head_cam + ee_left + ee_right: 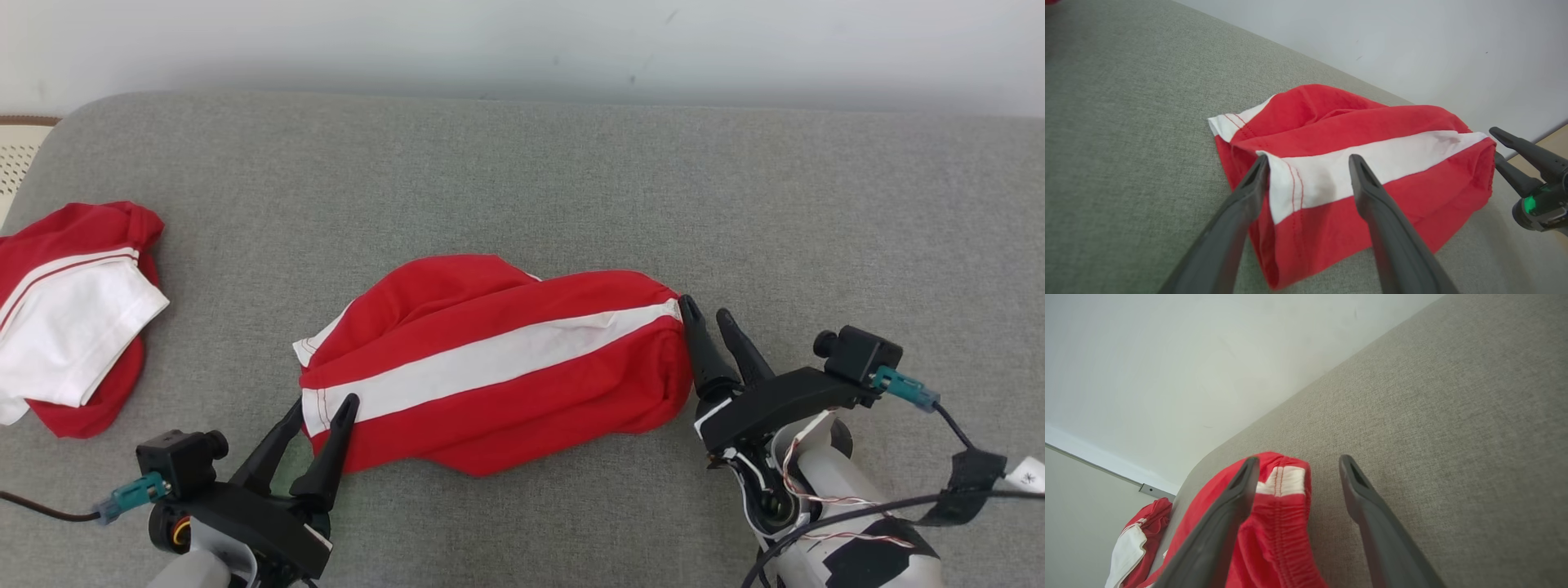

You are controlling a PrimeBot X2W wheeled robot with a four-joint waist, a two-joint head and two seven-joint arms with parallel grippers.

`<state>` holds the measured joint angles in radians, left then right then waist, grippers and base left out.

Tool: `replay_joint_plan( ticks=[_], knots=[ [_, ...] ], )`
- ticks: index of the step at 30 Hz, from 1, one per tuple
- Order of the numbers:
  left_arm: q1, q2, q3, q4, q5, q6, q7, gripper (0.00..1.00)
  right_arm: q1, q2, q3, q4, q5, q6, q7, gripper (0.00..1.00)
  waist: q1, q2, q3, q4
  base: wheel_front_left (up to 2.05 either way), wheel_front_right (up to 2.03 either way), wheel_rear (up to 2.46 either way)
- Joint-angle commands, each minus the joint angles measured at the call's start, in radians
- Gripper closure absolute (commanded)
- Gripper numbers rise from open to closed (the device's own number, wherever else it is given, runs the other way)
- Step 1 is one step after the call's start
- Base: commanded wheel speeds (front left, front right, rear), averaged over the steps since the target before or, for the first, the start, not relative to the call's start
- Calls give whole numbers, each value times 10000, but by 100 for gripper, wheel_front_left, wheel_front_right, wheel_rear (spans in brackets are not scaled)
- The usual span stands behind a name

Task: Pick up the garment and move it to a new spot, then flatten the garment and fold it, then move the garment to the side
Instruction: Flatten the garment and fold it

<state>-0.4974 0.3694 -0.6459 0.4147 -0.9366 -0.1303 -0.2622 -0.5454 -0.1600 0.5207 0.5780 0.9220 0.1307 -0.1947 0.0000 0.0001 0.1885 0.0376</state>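
Left gripper point(323, 402) hangs at the shorts' point(490, 367) stitched hem end, fingers spread wide, gripping nothing. Right gripper point(704, 308) is at the shorts' gathered elastic end, wide too, one finger just beside the cloth. The shorts are a rumpled red lump with a white stripe, mid grey woven cushion point(522, 180). Left of them lies another red-and-white bundle point(73, 318), and beyond them a smooth white wall point(522, 41)

— Any lettering or numbers to read?
— None. A small white tag point(1030, 474) at the head view's right edge bears a dark mark, too small to make out.
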Motion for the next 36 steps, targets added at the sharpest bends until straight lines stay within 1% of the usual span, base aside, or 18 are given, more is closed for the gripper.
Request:
replay_joint_plan(
  ticks=[1, 4, 9, 15, 18, 22, 23, 24, 25, 26, 29, 30, 32, 33, 34, 36],
  knots=[
    [63, -5, 42, 10, 100, -3, -42, 0, -166, -112, 136, -72, 410, 1, 143, 0, 0, -1, 8, -8, 0, 0, 0],
    [56, -28, 39, 30, 100, -3, -42, 0, -222, -215, 255, -190, 848, 1, 392, 0, 0, -1, 16, -8, 0, 0, 0],
    [5, -67, 24, 62, 81, -3, -42, 0, -444, -615, 548, -406, 1725, 1, 950, 0, 0, -1, 34, 5, 0, 0, 0],
    [-25, -75, 49, 80, 80, -3, -42, 0, -423, -971, 875, -580, 2966, 1, 2065, 0, 0, -1, 30, -1, 0, 0, 0],
    [-22, -76, 62, 59, 94, -3, -42, 0, -472, -1100, 989, -704, 3269, 1, 2300, 0, 0, -1, 28, -13, 0, 0, 0],
    [0, -95, 73, 53, 111, -3, -42, 0, -443, -1191, 1089, -832, 3574, 1, 2322, 0, 0, -1, 19, -15, 0, 0, 0],
    [13, -104, 74, 54, 116, -3, -42, 0, -395, -1197, 1125, -844, 3659, 1, 2384, 10, 0, -1, 12, -11, 0, 0, 0],
    [23, -107, 78, 59, 120, -3, -42, 0, -363, -1223, 1164, -832, 3715, 1, 2427, 17, 0, -1, 7, -7, 0, 0, 0],
    [33, -114, 81, 61, 124, -3, -42, 0, -345, -1242, 1199, -833, 3800, 1, 2483, 29, 0, -1, 5, -1, 0, 0, 0],
    [38, -123, 80, 65, 123, -3, -42, 0, -320, -1235, 1206, -840, 3925, 1, 2535, 33, 0, -1, 4, 7, 0, 0, 0],
    [31, -112, 79, 63, 121, -3, -42, 0, -348, -1249, 1225, -842, 4147, 1, 2522, 33, 0, -1, 21, 25, 0, 0, 0],
    [18, -107, 68, 57, 121, -3, -42, 0, -408, -1279, 1261, -823, 4102, 1, 2489, 31, 0, -1, 36, 34, 0, 0, 0],
    [-26, -90, 35, 50, 121, -3, -42, 0, -484, -1262, 1325, -782, 4173, 1, 2487, 32, 0, -1, 68, 48, 0, 0, 0],
    [-44, -78, 21, 49, 122, -3, -42, 0, -535, -1263, 1357, -760, 4144, 1, 2447, 34, 0, -1, 80, 53, 0, 0, 0],
    [-54, -80, 23, 48, 96, -3, -42, 0, -572, -1262, 1402, -749, 4137, 1, 2428, 42, 0, -1, 91, 58, 0, 0, 0],
    [-58, -73, 2, 49, 45, -3, -42, 0, -600, -1229, 1442, -725, 4230, 1, 2393, 51, 0, -1, 104, 69, 0, 0, 0]
  ],
)
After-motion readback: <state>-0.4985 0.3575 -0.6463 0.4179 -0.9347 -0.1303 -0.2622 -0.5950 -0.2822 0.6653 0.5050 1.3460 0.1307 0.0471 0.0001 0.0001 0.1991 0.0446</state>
